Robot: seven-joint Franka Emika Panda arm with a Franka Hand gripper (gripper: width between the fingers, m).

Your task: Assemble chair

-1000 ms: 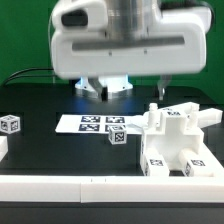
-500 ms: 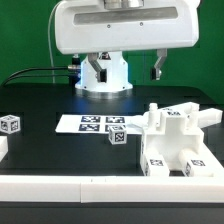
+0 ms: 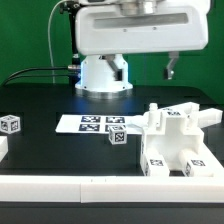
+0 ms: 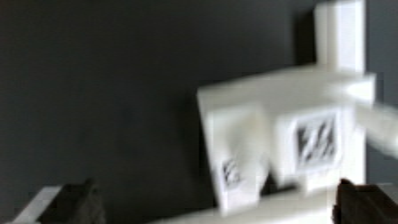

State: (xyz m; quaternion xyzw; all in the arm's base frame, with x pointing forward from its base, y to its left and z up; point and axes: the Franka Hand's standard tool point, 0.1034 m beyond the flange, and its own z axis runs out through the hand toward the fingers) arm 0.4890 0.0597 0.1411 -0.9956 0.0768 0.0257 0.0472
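Note:
The partly built chair [image 3: 172,140], made of chunky white blocks with black-and-white tags, stands on the black table at the exterior view's right. My gripper's wide white hand [image 3: 135,30] hangs high above the table, and one dark finger [image 3: 170,68] shows above the chair, clear of it. In the blurred wrist view, a white tagged chair part [image 4: 285,130] lies beyond my gripper [image 4: 217,204]. Its two dark fingertips [image 4: 71,202] stand far apart with nothing held between them. Two loose tagged cubes rest on the table, one [image 3: 10,124] at the left and one [image 3: 117,137] by the chair.
The marker board [image 3: 92,123] lies flat mid-table. The white domed robot base [image 3: 103,76] stands behind it, with a cable trailing to the left. A long white rail [image 3: 70,186] runs along the table's front edge.
The hand has swung toward the exterior view's right, uncovering the robot base, and its finger now hangs over the chair. The jaws stayed wide open and the parts on the table did not move.

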